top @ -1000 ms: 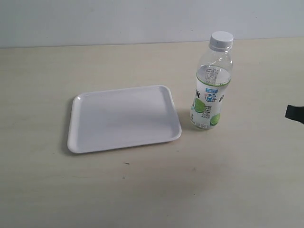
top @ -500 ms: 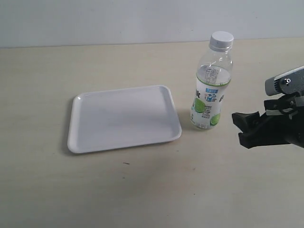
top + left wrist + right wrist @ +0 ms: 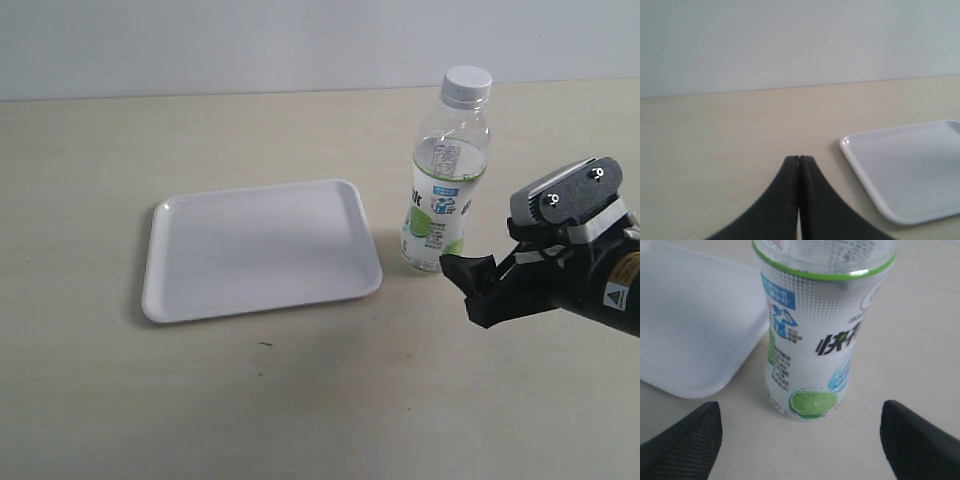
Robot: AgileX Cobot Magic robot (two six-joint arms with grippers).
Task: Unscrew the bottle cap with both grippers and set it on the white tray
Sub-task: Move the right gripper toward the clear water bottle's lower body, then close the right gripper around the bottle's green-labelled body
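Observation:
The clear bottle stands upright just right of the white tray, its white bottle cap screwed on top. My right gripper, with a grey plate and warning label, is low at the bottle's right front, a short gap away. In the right wrist view it is open: the fingers stand wide apart with the bottle's label ahead of them and the tray beside it. The cap is out of that view. My left gripper is shut on nothing, with the tray's corner nearby.
The beige table runs back to a pale wall. The tray holds nothing. The left arm does not show in the exterior view.
My right gripper has come in from the right edge and moved left toward the bottle's base. Bottle, cap and tray have not moved.

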